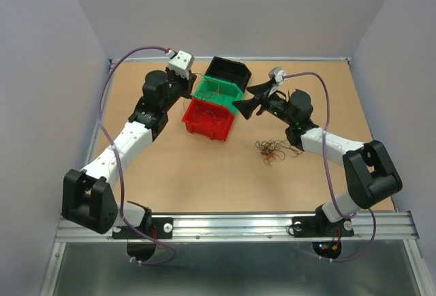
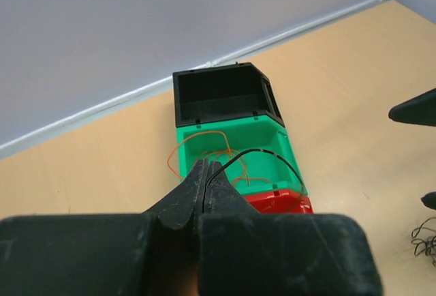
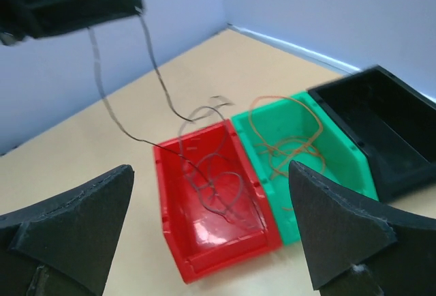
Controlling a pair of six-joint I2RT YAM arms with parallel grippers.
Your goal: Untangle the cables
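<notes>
Cable tangle [image 1: 272,151] lay on table [image 1: 204,180] beside R arm, well apart from bins. One dark wire [image 3: 153,71] hung from L gripper [image 2: 207,172], fingers clamped on it, its loops down in red bin [image 3: 225,258]. Orange wire [image 3: 286,139] sat in green bin [image 3: 334,153]. R gripper [image 3: 211,173] spread wide by bins, holding nothing.

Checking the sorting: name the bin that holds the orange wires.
The green bin, middle of the three: orange loops lie in it. The red bin holds dark wire; no orange shows in the black bin.
</notes>
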